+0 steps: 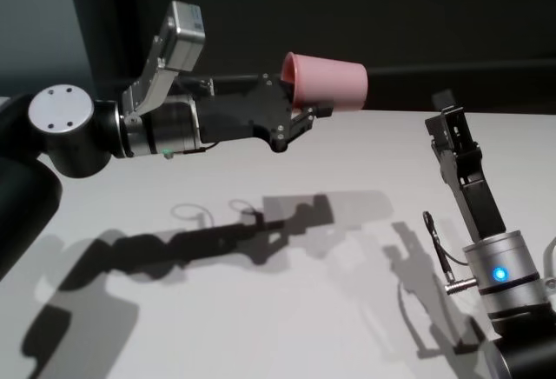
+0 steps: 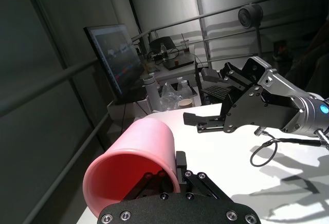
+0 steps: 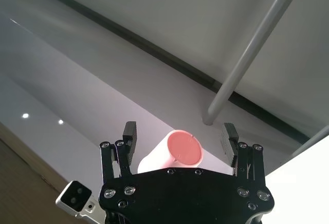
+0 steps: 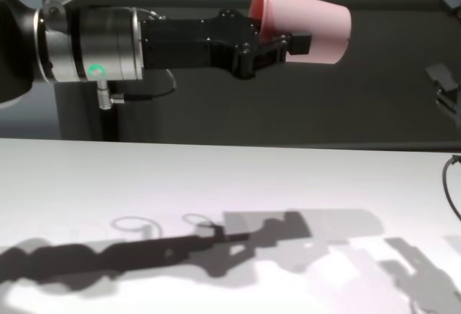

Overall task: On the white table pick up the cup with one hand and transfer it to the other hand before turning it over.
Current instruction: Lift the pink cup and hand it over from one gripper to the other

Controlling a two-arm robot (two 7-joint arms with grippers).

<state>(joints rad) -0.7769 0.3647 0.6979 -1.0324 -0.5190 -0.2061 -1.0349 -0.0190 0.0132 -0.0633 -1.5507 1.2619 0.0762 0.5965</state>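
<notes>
The pale pink cup (image 1: 330, 82) lies on its side high above the white table (image 1: 261, 301). My left gripper (image 1: 300, 108), on the arm with the green light, is shut on the cup at its rim end, and the cup's base points right. In the left wrist view the open mouth of the cup (image 2: 136, 160) faces the camera. My right gripper (image 1: 452, 118), on the arm with the blue light, is open and empty. It points up toward the cup from the right and is apart from it. The right wrist view shows the cup's base (image 3: 182, 149) between its fingers (image 3: 129, 134), farther off.
A black cable loop (image 1: 437, 244) hangs by the right wrist. Beyond the table's far edge, a monitor (image 2: 110, 54) and a desk with bottles (image 2: 169, 88) stand in the left wrist view. Arm shadows fall across the tabletop (image 4: 216, 184).
</notes>
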